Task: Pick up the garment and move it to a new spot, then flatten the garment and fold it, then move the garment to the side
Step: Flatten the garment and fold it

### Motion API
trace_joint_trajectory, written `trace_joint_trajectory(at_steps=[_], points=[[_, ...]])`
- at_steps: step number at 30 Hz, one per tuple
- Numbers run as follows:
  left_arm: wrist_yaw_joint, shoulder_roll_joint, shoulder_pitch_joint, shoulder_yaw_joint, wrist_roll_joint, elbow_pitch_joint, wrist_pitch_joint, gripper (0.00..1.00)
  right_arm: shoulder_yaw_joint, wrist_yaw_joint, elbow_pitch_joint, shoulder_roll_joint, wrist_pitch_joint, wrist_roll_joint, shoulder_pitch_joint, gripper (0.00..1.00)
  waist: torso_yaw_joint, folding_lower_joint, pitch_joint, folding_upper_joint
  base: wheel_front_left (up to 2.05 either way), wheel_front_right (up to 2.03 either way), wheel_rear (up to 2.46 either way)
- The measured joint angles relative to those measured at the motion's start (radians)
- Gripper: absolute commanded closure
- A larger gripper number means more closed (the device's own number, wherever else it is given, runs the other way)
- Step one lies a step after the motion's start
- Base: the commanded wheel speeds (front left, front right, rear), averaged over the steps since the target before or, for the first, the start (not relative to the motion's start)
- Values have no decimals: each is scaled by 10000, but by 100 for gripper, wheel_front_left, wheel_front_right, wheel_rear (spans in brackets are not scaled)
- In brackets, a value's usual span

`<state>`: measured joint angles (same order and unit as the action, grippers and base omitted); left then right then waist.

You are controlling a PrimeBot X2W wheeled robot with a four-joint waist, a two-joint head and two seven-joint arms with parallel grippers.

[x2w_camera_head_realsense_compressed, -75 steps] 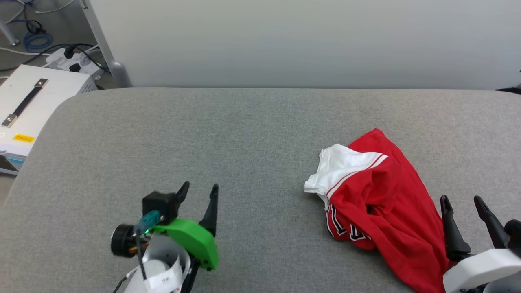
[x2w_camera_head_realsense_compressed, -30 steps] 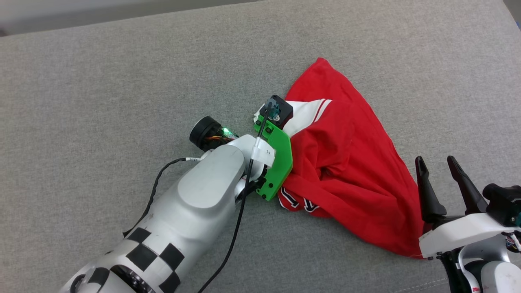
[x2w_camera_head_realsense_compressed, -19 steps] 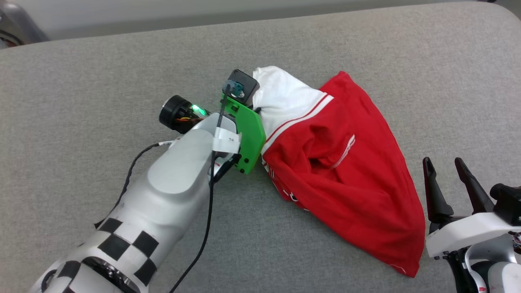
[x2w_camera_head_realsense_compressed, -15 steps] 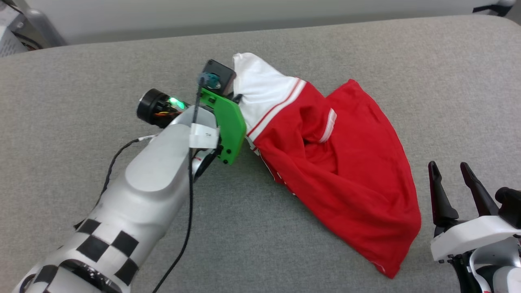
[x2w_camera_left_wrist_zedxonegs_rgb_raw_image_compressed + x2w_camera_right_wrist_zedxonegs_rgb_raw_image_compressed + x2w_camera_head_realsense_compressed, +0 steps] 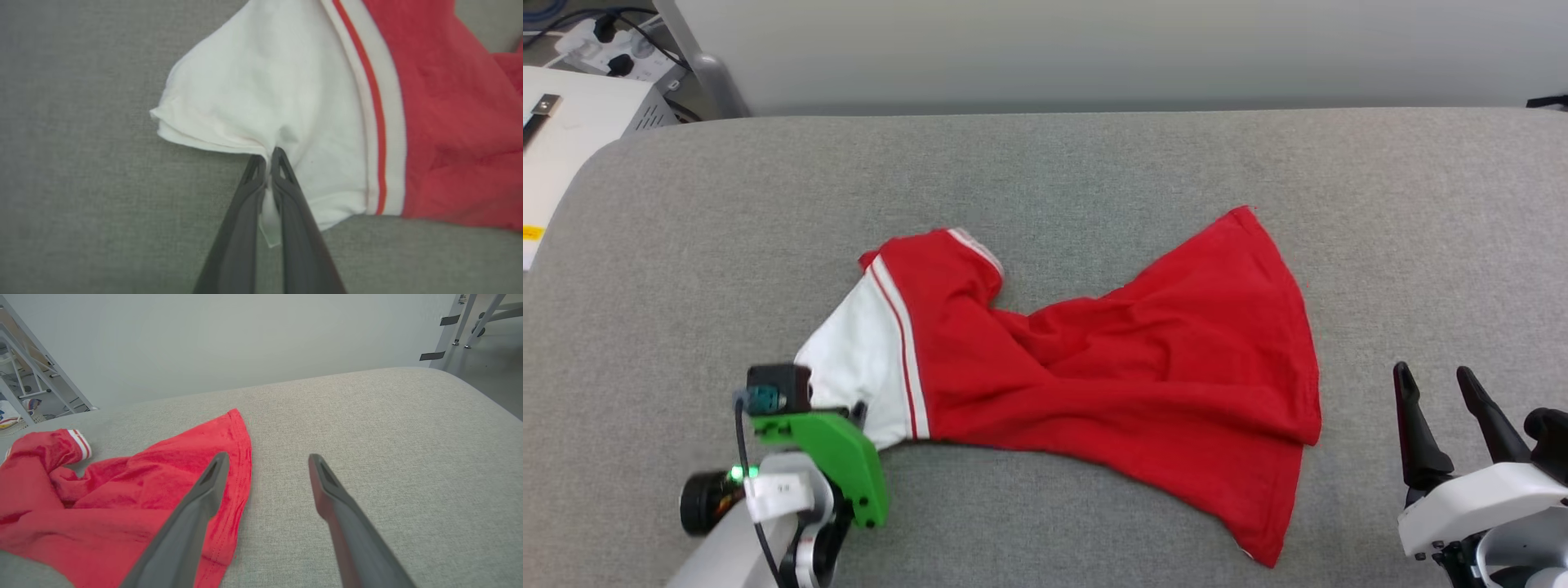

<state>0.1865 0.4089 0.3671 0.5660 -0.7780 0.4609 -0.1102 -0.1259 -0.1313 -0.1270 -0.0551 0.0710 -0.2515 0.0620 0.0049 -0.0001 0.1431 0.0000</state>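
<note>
The garment (image 5: 1111, 376) is a red T-shirt with a white sleeve and striped trim, stretched out across the middle of the grey table (image 5: 1094, 171) with its plain red side up. My left gripper (image 5: 267, 157) is shut on the hem of the white sleeve (image 5: 269, 94), with a pinch of white cloth between its two dark fingers. In the head view that gripper (image 5: 854, 412) sits at the lower left, at the sleeve's near edge. My right gripper (image 5: 1437, 380) stands open at the lower right, just right of the garment's hem (image 5: 241, 457), holding nothing.
A pale wall (image 5: 1094, 49) runs behind the table's far edge. A white box (image 5: 572, 122) and a power strip with cables (image 5: 605, 37) stand off the table at the far left. Metal frame legs (image 5: 461, 318) stand beyond the table's right end.
My left gripper has dragged the garment by its white sleeve leftward and toward me, spreading it out long. The head camera has also shifted. My right gripper has stayed open.
</note>
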Motion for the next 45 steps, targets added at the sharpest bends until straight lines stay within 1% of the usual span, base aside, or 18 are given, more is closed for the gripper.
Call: trace_joint_trajectory(at_steps=[4, 7, 8, 9, 10, 13, 19, 22, 26, 29, 31, 35, 40, 45], points=[[428, -6, -1320, -199, -351, -700, 169, 100, -40, 0, -17, 19, 61, 0, 14, 0, 128, 0, -112, 0, 0, 0, 0], [644, -56, -1901, -205, -476, -1074, 295, 100, -33, 0, -13, 27, 163, 0, 27, 0, 161, 0, -228, 0, 0, 0, 0], [694, -67, -2032, -196, -514, -1187, 326, 98, -31, 0, -15, 29, 184, 0, 28, 0, 167, 0, -273, 0, 0, 0, 0], [746, -90, -2132, -199, -516, -1285, 435, 59, -29, 0, -15, 29, 217, 0, 30, 0, 170, 0, -320, 0, 0, 0, 0], [786, -109, -2204, -209, -516, -1375, 533, 0, -25, 0, -10, 29, 242, 0, 32, 0, 171, 0, -358, 0, 0, 0, 0], [909, -117, -2309, -268, -366, -1730, 1193, 0, -35, 0, -10, 31, 318, 0, 75, 0, 170, 0, -508, 0, 0, 0, 0], [1175, -6, -2302, -502, 410, -2510, 2662, 0, -73, 0, 2, 23, 485, 2, 158, 0, 166, 0, -700, 0, 0, 0, 0], [1267, 69, -2280, -556, 744, -2911, 3135, 0, 36, 0, 86, -96, 583, 0, 127, 0, 178, 0, -663, 0, 0, 0, 0], [1363, 100, -2164, -640, 1310, -3597, 3478, 0, 157, 0, 483, -370, 800, -167, -182, 0, 281, 0, -549, 0, 0, 0, 0], [1404, 84, -2081, -715, 1682, -4052, 3574, 0, 391, 0, 982, -761, 1020, -437, -666, 0, 423, 0, -447, 0, 0, 0, 0], [1404, 31, -2020, -731, 1893, -4291, 3603, 0, 658, 0, 1381, -1139, 1267, -522, -1024, 0, 542, 0, -378, 0, 0, 0, 0], [1386, -176, -1957, -828, 2107, -4577, 3653, 0, 1478, 0, 2276, -1883, 1877, -1118, -2074, 0, 842, 0, -205, 0, 0, 0, 0], [1168, -612, -1828, -882, 2403, -4679, 3661, 0, 2748, 0, 3779, -2667, 2863, -1804, -3771, 0, 1273, 0, 59, 0, 0, 0, 0], [825, -1068, -1615, -947, 2581, -4617, 3661, 0, 3614, 0, 5246, -3108, 4021, -2290, -5439, 0, 1718, 0, 389, 0, 0, 0, 0]])
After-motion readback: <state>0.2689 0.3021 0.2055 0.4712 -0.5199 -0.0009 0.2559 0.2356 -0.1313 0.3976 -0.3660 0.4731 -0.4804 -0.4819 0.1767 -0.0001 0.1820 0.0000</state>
